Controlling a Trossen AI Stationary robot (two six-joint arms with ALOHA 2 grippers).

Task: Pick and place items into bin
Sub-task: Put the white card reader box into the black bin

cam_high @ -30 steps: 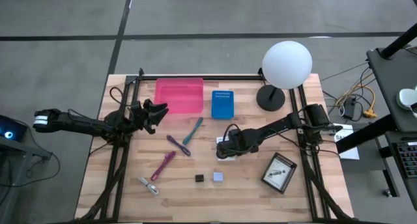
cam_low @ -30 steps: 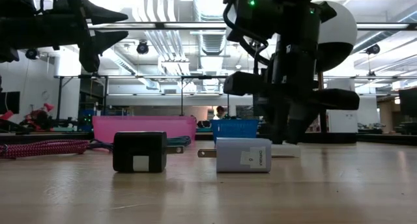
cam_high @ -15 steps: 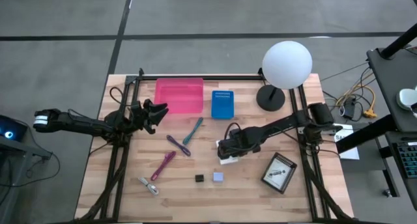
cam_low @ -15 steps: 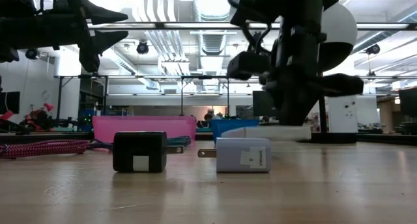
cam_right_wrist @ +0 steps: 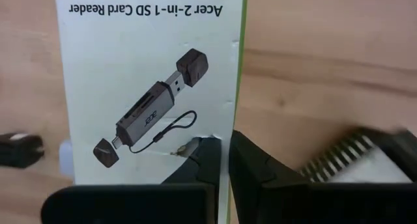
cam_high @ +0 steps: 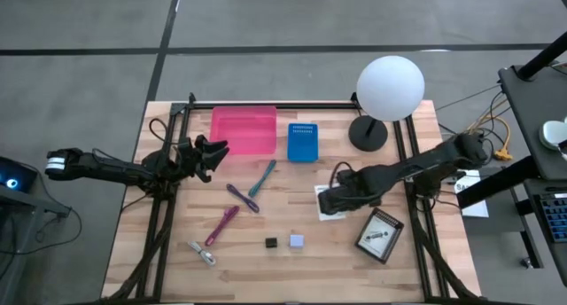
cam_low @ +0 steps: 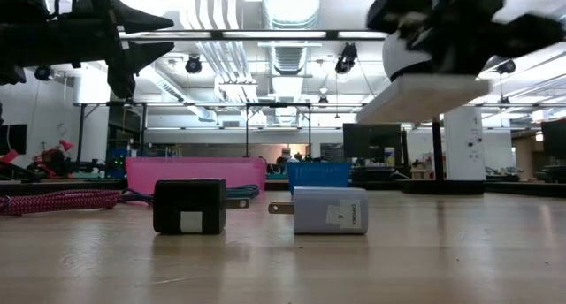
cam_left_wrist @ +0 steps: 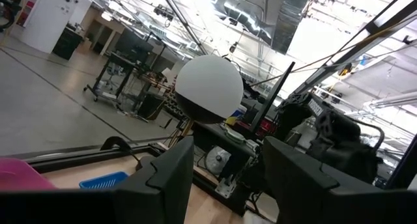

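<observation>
Right wrist view: white card box pinched in right tool.

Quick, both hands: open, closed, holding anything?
Left hand: open, empty, by the pink bin.
Right hand: closed on the white card reader box, lifted.

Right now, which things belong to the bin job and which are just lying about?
Job: card-reader box in right tool, teal cable, purple cable, magenta cable, clip, black cube, lavender cube, printed card, pink bin, blue bin.
Lying about: globe lamp, loose cables beside the table.
</observation>
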